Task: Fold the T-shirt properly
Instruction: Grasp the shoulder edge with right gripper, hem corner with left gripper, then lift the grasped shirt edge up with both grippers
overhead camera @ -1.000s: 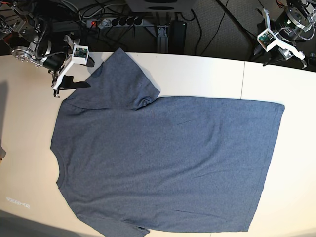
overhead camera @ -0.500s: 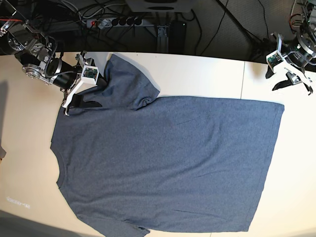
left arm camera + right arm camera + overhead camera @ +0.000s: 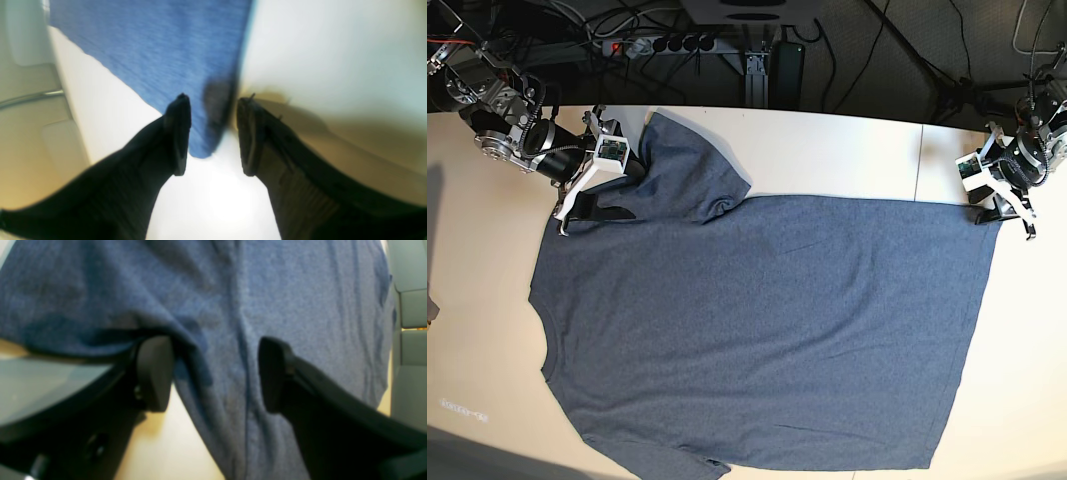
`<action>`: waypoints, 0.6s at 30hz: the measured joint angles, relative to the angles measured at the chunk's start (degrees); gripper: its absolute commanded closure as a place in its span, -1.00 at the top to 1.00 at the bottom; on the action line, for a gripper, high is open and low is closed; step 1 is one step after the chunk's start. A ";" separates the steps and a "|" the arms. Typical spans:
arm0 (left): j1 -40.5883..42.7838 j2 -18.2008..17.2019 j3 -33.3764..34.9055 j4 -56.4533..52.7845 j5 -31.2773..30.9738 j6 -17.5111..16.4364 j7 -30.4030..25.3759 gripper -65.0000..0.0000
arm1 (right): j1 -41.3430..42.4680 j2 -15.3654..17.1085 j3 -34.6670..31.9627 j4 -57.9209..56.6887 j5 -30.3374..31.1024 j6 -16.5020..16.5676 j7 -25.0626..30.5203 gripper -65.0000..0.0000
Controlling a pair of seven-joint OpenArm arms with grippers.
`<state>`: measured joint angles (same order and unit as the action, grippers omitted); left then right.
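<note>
The T-shirt [image 3: 757,330] lies spread flat on the pale table [image 3: 837,150], plain blue-grey side up, with one sleeve [image 3: 692,165] folded at the back left. My right gripper [image 3: 592,212] sits at the shoulder by that sleeve. In the right wrist view it [image 3: 213,373] is open wide, cloth [image 3: 267,290] bunched between the fingers. At the far right, my left gripper [image 3: 1002,215] hangs low over the hem corner. In its wrist view it [image 3: 213,133] is open, with the shirt's corner [image 3: 203,140] lying between the fingertips.
A power strip [image 3: 662,44] and tangled cables lie behind the table's back edge. A seam [image 3: 919,160] crosses the tabletop at the right. Bare table surrounds the shirt on the left and right sides.
The left arm has come down from the back right corner to the shirt's hem corner. The right arm moved onto the shoulder by the sleeve, then held nearly still. Both stayed open.
</note>
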<state>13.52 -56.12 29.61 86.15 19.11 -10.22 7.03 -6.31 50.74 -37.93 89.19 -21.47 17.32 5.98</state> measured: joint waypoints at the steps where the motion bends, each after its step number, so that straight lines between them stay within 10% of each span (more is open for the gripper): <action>1: -1.53 -0.07 1.62 -1.03 -0.02 0.24 -0.09 -0.15 | 0.00 0.02 0.00 0.00 0.00 0.00 0.00 0.26; 11: -9.42 -0.92 14.60 -4.76 5.46 3.48 1.36 -0.15 | 0.00 0.00 0.00 0.00 0.52 0.00 -0.20 0.25; 14: -9.68 -1.05 16.26 -4.79 6.45 3.52 1.99 -0.51 | 0.00 -0.11 0.00 0.00 0.52 -0.02 -0.17 0.24; 18: -9.70 -1.07 16.90 -4.81 6.51 3.39 1.53 -1.00 | -0.26 -0.26 -0.33 -0.02 0.31 0.11 -0.59 -0.48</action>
<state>3.81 -57.19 46.50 81.34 25.63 -6.83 8.56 -6.57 50.48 -38.26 89.17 -21.17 17.43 5.39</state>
